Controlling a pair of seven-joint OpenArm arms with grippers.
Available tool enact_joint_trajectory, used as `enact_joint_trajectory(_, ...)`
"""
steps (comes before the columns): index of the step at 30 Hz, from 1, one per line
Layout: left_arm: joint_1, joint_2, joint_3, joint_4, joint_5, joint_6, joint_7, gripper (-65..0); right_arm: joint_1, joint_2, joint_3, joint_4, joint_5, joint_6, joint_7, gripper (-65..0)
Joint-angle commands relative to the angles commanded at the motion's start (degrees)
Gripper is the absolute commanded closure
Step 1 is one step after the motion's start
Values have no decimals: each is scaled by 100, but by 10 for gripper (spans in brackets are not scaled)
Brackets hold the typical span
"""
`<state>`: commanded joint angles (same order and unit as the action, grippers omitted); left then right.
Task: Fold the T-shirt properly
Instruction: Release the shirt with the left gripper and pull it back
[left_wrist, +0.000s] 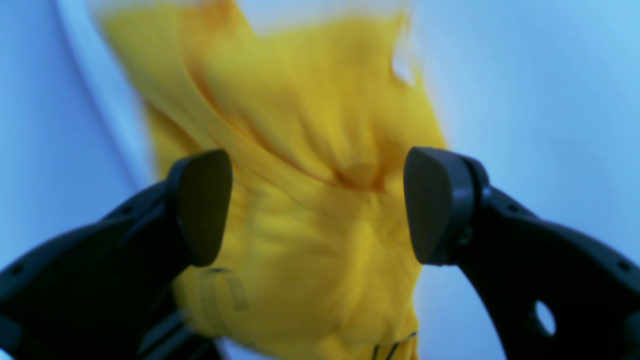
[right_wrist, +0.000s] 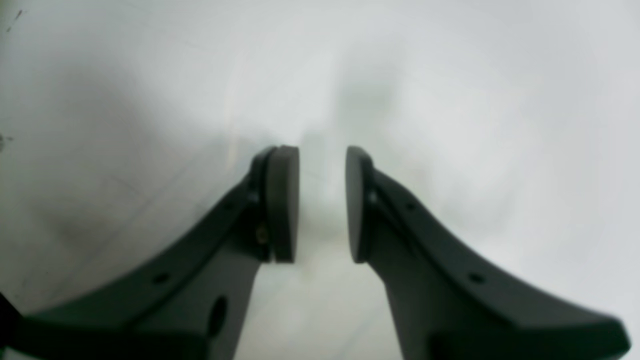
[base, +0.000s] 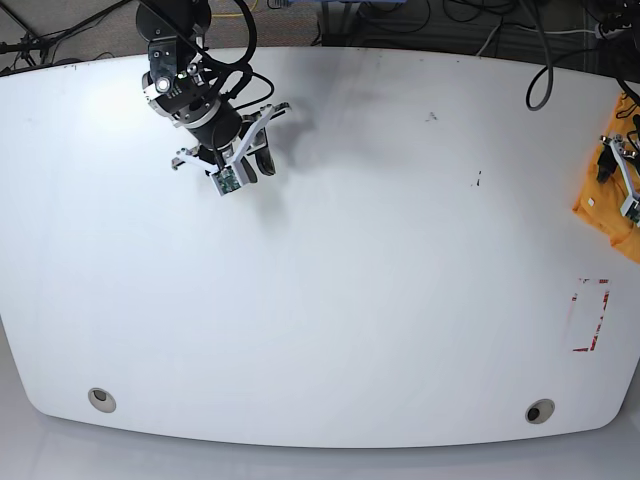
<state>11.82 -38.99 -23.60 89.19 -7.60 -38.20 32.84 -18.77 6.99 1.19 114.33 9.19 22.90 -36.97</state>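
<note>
Left gripper (left_wrist: 317, 205) gaped around bunched T-shirt (left_wrist: 305, 150) at tabletop's (base: 350, 250) right edge | right gripper (right_wrist: 322, 205) parted, empty, far-left | best clamp one layer, drag inward.

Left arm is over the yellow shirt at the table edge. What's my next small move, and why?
Probably lower the left gripper and close on the bunched orange-yellow cotton T-shirt: its fingers are spread apart above the cloth, holding nothing. The shirt sits crumpled at the white table's right edge, so it likely needs dragging inward before folding.
</note>
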Motion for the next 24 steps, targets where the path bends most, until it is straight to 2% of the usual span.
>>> enact_joint_trajectory(2, 9, 149, -53, 334, 0, 0, 18, -506, -9, 0, 9, 0, 0, -9, 211, -152)
enact_joint_trajectory(7, 26, 897, -141, 1240, 97, 44, -9, -506, -44, 237, 18, -79, -9, -35, 932, -152)
enact_joint_trajectory(9, 0, 1363, -149, 1574, 290, 62, -18, -504, -79, 387, 18, -202, -9, -44, 1240, -152)
enact_joint_trajectory(11, 0, 1802, -132, 1811, 545, 193, -132, -504, -176, 519, 44, -290, -9, -44, 1591, -152)
enact_joint_trajectory(14, 0, 2356, 35, 1899, 923, 343, -624, -504, -343, 624, 281, -413, -9, -44, 2171, -152)
enact_joint_trajectory(17, 26, 2681, 281, 1873, 1310, 484, -1222, -504, -519, 615, 536, -615, -9, -44, 2743, -152)
enact_joint_trajectory(20, 220, 2980, 527, 1820, 1556, 659, -1582, -504, -686, 607, 738, -818, -9, -44, 3112, -152)
enact_joint_trajectory(23, 545, 3235, 765, 1837, 1688, 949, -1943, -504, -888, 607, 853, -1046, -9, -18, 3411, -152)
enact_joint_trajectory(24, 677, 3305, 879, 1855, 1688, 1116, -2136, -504, -967, 607, 862, -1143, -9, -18, 3525, -152)
